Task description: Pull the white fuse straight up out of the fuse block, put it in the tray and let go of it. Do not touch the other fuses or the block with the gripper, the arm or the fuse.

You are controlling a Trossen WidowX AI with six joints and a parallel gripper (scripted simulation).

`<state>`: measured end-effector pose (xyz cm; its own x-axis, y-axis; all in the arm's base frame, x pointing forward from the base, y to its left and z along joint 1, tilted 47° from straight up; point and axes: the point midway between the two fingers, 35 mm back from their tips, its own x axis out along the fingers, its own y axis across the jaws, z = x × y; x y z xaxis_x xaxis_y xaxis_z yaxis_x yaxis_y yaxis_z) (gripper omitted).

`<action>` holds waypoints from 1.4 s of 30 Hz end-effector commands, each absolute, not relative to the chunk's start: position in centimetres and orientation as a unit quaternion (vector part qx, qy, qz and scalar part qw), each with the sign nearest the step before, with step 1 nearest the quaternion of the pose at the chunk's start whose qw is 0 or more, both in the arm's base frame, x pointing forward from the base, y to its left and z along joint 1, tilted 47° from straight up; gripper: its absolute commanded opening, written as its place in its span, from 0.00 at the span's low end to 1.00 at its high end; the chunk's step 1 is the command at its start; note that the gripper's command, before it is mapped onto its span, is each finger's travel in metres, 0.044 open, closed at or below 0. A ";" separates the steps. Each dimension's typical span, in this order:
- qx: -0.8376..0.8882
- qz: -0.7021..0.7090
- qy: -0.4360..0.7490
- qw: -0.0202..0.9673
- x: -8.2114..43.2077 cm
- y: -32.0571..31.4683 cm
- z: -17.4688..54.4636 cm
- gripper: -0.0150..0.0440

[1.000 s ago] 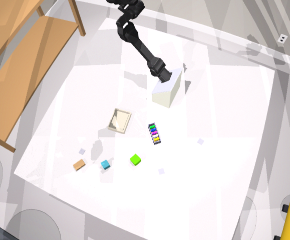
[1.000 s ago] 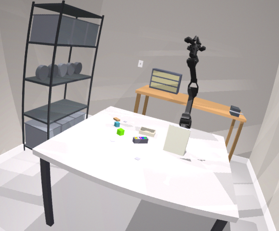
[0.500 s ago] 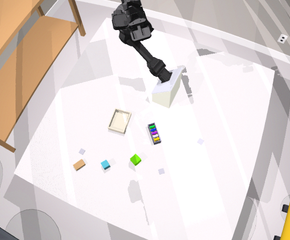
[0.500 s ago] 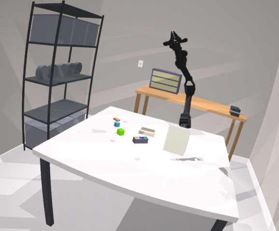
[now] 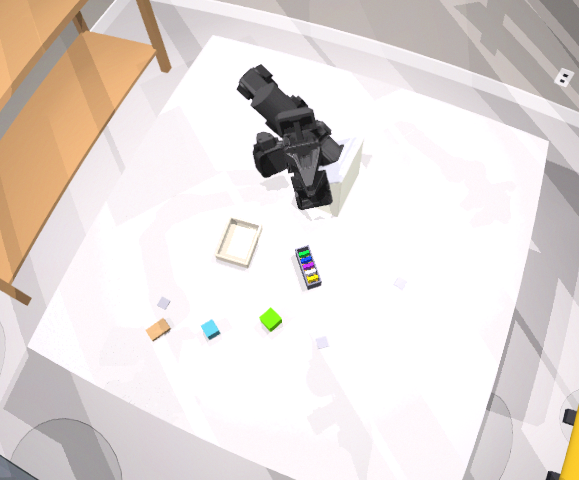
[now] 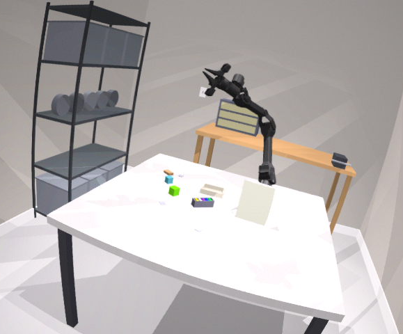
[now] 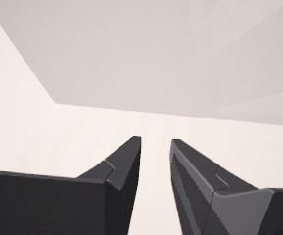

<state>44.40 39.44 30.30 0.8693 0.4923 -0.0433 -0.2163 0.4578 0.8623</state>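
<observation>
The white fuse (image 5: pixel 310 271) (image 6: pixel 200 199) stands in the dark fuse block (image 5: pixel 314 285) (image 6: pixel 203 204), between the yellow fuse (image 5: pixel 312 278) and the magenta fuse (image 5: pixel 308 266). The blue and green fuses stand farther along the row. The cream tray (image 5: pixel 232 260) (image 6: pixel 211 193) is empty and lies beside the block. My gripper (image 6: pixel 204 70) (image 7: pixel 155 146) is high above the table, well away from the block and tray. It is open by a narrow gap with nothing between the fingers. Its tips are hard to make out in the top view.
A cream upright panel (image 5: pixel 348 178) (image 6: pixel 255 202) stands near the arm's base. A green cube (image 5: pixel 270 319) (image 6: pixel 174 191), a blue cube (image 5: pixel 210 329) (image 6: pixel 168 179) and an orange block (image 5: pixel 158 329) (image 6: pixel 168 172) lie on the table, with several small pale squares.
</observation>
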 end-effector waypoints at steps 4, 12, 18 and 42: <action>0.425 0.071 0.216 0.876 47.8 33.8 20.6 0.38; 0.350 -0.100 0.296 0.883 48.8 25.2 9.9 0.38; 0.292 -0.232 0.349 0.860 47.2 18.0 3.0 0.38; 0.044 -0.567 0.478 0.669 31.7 -3.3 -7.3 0.38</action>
<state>31.93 -3.13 -7.29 -0.0966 -0.7094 -0.6981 0.8024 0.3595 -0.4763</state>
